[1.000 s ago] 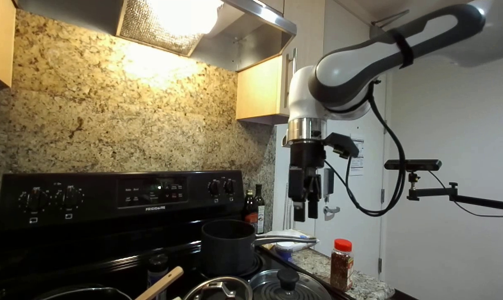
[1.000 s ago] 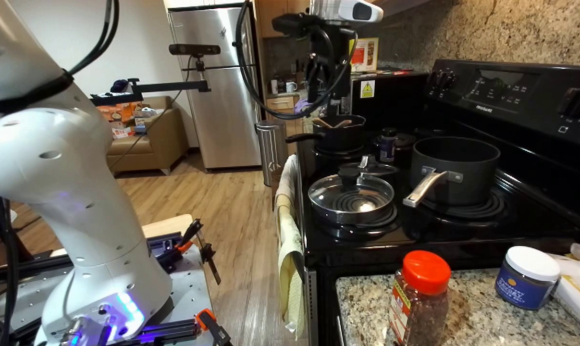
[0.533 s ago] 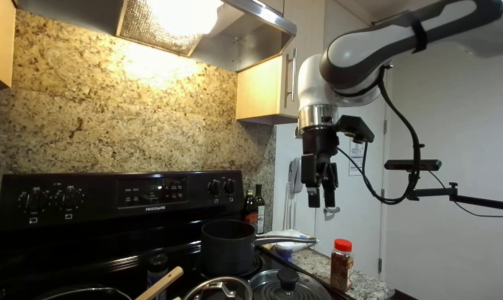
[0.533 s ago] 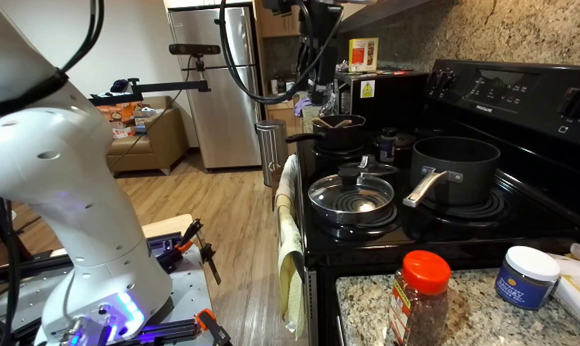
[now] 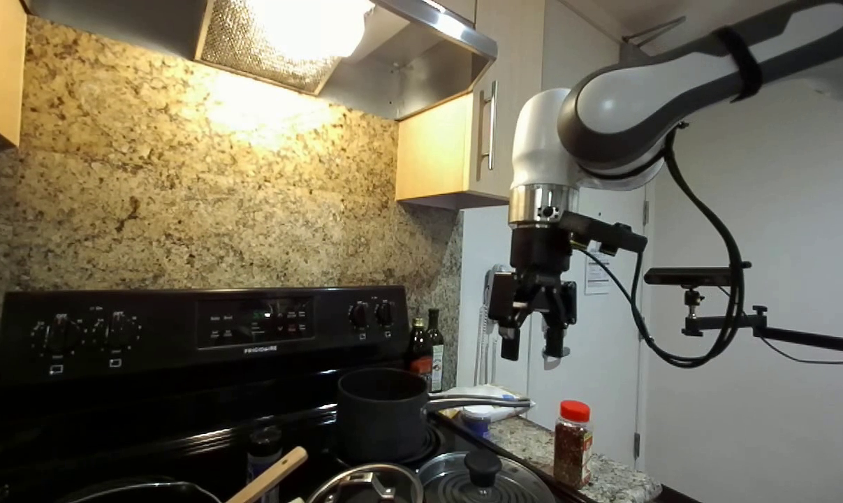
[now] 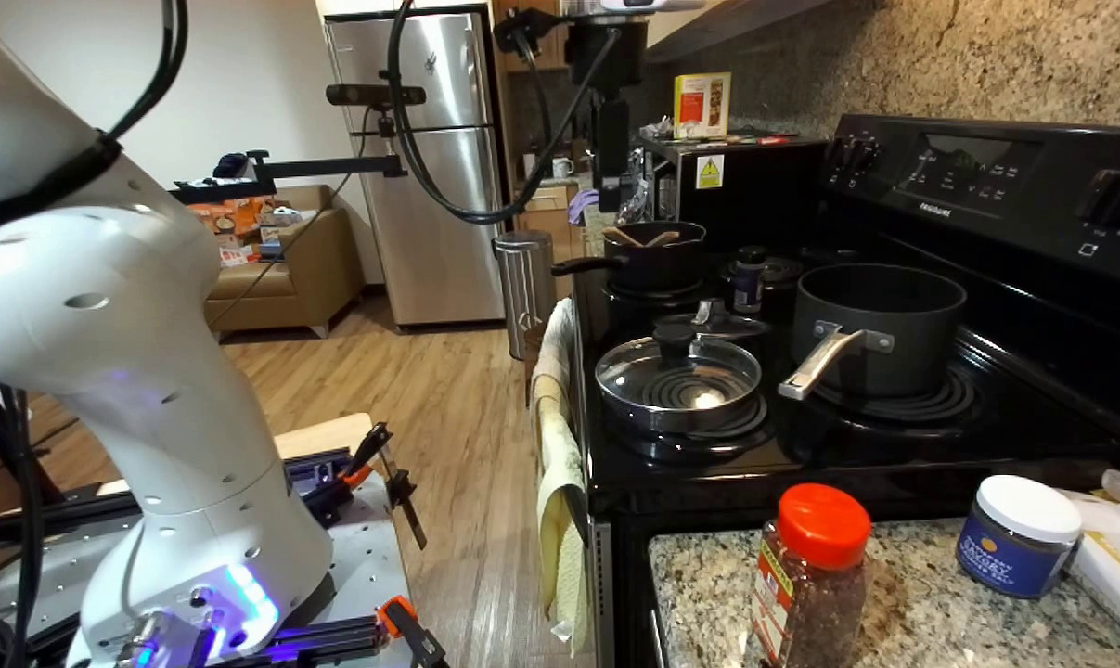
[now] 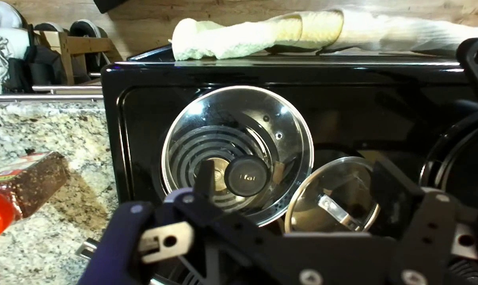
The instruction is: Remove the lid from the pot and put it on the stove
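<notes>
The grey pot (image 5: 381,416) stands on a back burner of the black stove (image 5: 163,377), its top uncovered. It also shows in an exterior view (image 6: 880,334), its silver handle pointing outward. The lid (image 7: 239,152), round clear glass with a dark knob, lies on the front burner; it shows in both exterior views too (image 5: 487,485) (image 6: 699,376). My gripper (image 5: 531,348) is open and empty, well above the stove. In the wrist view my gripper (image 7: 292,166) has one finger across the lid just left of its knob. The other finger covers the right edge of a metal-handled lid.
The glass lid with a metal handle (image 7: 318,194) lies beside the knobbed lid. A black pan (image 6: 657,260) and a seasoning bottle (image 6: 748,283) stand farther along. A red-capped jar (image 6: 824,529) and a blue jar (image 6: 1014,543) are on the counter. A range hood (image 5: 428,77) hangs above.
The gripper has moved right and slightly up in an exterior view, and the wrist has turned, so its fingers show farther apart there. Lids and pots have not moved.
</notes>
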Motion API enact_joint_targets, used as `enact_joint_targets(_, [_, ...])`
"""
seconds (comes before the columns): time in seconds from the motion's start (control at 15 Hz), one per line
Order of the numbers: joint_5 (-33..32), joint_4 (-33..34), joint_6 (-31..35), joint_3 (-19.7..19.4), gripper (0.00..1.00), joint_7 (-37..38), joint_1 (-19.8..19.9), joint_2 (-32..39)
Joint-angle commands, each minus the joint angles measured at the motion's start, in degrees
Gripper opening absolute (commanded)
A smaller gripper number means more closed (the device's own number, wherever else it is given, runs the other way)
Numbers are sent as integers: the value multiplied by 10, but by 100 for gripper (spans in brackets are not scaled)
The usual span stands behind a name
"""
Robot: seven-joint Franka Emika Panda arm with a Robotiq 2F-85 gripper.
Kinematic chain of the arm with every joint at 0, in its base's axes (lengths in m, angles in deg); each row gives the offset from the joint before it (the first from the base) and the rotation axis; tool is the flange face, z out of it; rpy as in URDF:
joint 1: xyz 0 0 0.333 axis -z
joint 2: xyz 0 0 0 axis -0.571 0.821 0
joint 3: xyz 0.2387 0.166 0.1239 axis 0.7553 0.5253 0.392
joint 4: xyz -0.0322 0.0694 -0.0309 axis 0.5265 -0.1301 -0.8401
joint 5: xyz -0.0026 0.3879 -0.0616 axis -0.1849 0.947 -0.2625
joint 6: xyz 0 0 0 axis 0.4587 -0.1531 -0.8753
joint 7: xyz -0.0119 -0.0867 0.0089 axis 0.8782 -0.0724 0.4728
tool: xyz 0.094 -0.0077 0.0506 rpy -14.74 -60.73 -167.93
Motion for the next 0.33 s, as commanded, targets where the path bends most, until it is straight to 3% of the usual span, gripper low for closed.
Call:
enact_joint_targets(0.0, [-16,-36,14,27,100,67,16,-36])
enact_joint_targets(0.07, [-3,-13,1,15,100,32,9,-12])
enact_joint_targets(0.27, [-4,-22,1,22,100,49,12,-23])
